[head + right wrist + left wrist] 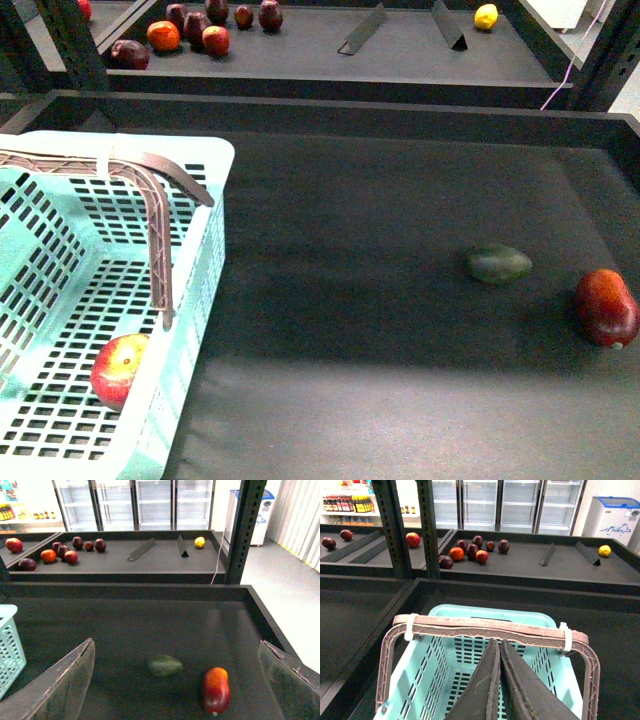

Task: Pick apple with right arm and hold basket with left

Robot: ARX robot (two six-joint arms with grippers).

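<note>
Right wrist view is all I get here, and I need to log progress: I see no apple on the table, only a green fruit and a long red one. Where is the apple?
Observer: The apple lies inside the basket, on its slotted floor near the right wall.
Operator: Is the left gripper on the basket?
Observer: The left gripper is shut, with its tips at the basket's handle; whether it grips the bar I cannot tell.
Operator: Anything else in the basket?
Observer: In the part the front view shows, only the apple.
</note>
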